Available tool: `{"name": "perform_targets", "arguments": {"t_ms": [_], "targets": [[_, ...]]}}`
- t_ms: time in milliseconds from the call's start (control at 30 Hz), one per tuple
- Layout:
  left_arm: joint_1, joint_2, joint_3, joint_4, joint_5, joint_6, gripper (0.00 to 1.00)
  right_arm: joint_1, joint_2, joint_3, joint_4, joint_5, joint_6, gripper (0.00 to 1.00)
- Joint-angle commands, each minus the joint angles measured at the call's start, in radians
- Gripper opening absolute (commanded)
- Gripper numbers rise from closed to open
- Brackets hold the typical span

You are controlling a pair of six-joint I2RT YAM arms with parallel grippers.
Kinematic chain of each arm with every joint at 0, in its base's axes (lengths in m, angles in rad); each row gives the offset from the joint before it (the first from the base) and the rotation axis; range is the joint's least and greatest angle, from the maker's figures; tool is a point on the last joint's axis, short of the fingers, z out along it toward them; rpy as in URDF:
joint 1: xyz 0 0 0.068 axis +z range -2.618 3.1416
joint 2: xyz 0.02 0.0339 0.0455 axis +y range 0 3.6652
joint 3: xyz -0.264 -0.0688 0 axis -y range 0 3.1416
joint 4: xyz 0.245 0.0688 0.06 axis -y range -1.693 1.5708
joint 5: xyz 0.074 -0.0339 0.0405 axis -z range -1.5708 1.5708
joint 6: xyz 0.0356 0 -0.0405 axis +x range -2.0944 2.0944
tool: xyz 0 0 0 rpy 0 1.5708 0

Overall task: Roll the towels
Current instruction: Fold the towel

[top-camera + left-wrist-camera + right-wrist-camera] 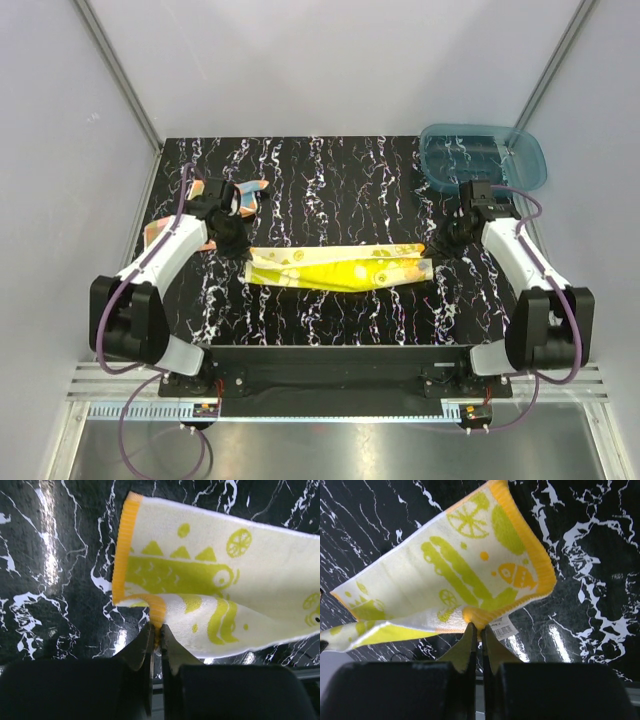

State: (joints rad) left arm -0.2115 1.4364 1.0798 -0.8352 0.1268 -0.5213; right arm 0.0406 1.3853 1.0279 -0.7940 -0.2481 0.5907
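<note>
Over the table, left jaws and right jaws pinch opposite hemmed corners of the yellow towel.

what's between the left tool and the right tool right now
The yellow towel spans the gap, one end pinched in the left tool, the other in the right tool. The top view shows it best.

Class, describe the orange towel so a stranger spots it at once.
Start at the black table. On its left side, by the left arm, lies the orange towel. It is bunched, with blue and white patches, unlike the yellow towel stretched mid-table.
</note>
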Motion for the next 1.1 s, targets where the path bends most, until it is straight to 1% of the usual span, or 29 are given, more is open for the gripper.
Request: {"name": "perform_targets", "arguments": {"t_ms": [0,300,500,633,667,767,800,833,867,900,967,1000,1033,1067], "targets": [[0.027,0.035,0.066,0.027,-0.018,0.047,0.0,-0.01,0.061,0.064,0.042,0.03,-0.045,0.0],[0.055,0.165,0.164,0.004,-0.036,0.073,0.0,-0.013,0.173,0.118,0.072,0.026,-0.055,0.0],[0.063,0.234,0.184,0.01,-0.027,0.083,0.0,-0.015,0.224,0.135,0.081,0.026,-0.065,0.0],[0.067,0.28,0.209,0.019,-0.027,0.083,0.04,-0.015,0.253,0.139,0.091,0.029,-0.066,0.0],[0.07,0.304,0.216,0.021,-0.029,0.086,0.07,-0.015,0.267,0.146,0.093,0.03,-0.068,0.0],[0.073,0.338,0.256,0.019,-0.032,0.095,0.11,-0.013,0.291,0.156,0.095,0.044,-0.066,0.0],[0.073,0.364,0.272,0.015,-0.038,0.101,0.17,-0.015,0.3,0.168,0.09,0.062,-0.063,0.04],[0.078,0.377,0.294,0.012,-0.039,0.104,0.22,-0.016,0.308,0.175,0.088,0.069,-0.062,0.11],[0.081,0.387,0.305,0.011,-0.033,0.109,0.27,-0.016,0.326,0.182,0.09,0.075,-0.063,0.22],[0.084,0.398,0.315,0.013,-0.035,0.11,0.31,-0.016,0.336,0.202,0.088,0.088,-0.062,0.35],[0.095,0.398,0.327,0.019,-0.035,0.106,0.4,-0.016,0.362,0.224,0.087,0.096,-0.066,0.48],[0.096,0.394,0.328,0.028,-0.03,0.104,0.44,-0.018,0.371,0.256,0.078,0.111,-0.066,0.52],[0.1,0.392,0.33,0.028,-0.03,0.101,0.5,-0.019,0.379,0.273,0.072,0.115,-0.071,0.62],[0.1,0.388,0.333,0.028,-0.032,0.099,0.5,-0.021,0.389,0.29,0.065,0.116,-0.075,0.67]]}}
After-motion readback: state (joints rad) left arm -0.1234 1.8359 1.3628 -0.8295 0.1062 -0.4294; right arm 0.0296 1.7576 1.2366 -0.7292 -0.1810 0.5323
